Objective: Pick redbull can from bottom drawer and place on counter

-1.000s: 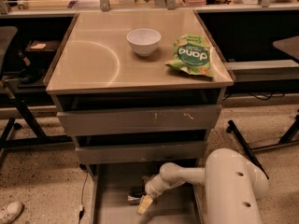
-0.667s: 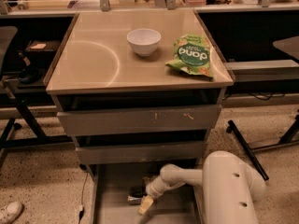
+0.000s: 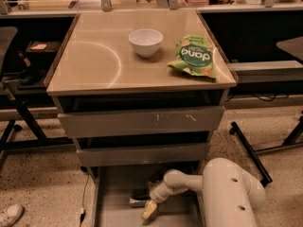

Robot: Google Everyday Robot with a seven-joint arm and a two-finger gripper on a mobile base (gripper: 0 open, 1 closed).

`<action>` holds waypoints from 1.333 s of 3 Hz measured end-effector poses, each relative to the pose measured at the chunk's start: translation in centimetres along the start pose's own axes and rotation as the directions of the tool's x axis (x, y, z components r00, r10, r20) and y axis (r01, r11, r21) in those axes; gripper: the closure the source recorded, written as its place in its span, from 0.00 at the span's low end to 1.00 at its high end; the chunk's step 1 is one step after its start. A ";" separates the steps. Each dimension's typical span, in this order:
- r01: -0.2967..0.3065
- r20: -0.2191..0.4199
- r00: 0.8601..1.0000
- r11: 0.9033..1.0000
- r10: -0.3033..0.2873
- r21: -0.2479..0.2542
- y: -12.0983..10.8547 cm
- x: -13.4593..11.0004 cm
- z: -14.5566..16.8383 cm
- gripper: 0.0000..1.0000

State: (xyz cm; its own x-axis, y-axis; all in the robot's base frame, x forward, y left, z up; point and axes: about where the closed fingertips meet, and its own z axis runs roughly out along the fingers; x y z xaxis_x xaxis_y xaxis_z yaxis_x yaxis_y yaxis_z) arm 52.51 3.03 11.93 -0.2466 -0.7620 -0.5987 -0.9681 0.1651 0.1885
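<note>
The bottom drawer (image 3: 113, 207) is pulled out at the foot of the cabinet. On its grey floor lies the redbull can (image 3: 137, 202), small and silvery, on its side. My gripper (image 3: 147, 203) reaches down into the drawer from the right on the white arm and sits right at the can's right end. The arm's bulky white body fills the lower right. The beige counter (image 3: 94, 56) on top of the cabinet holds other items only.
A white bowl (image 3: 145, 41) and a green snack bag (image 3: 194, 56) sit on the counter. Two upper grey drawers (image 3: 142, 121) are partly open above my arm. A black table leg (image 3: 248, 150) runs along the floor at right, a stand (image 3: 19, 112) at left.
</note>
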 end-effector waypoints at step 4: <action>-0.041 0.036 0.998 0.999 0.042 -0.010 -1.6 0.0 -1.1 0.88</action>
State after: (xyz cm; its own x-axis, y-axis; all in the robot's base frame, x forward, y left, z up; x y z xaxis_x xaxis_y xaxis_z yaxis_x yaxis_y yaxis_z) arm 54.08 2.05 12.50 -0.2881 -0.7315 -0.6180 -0.9566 0.1902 0.2208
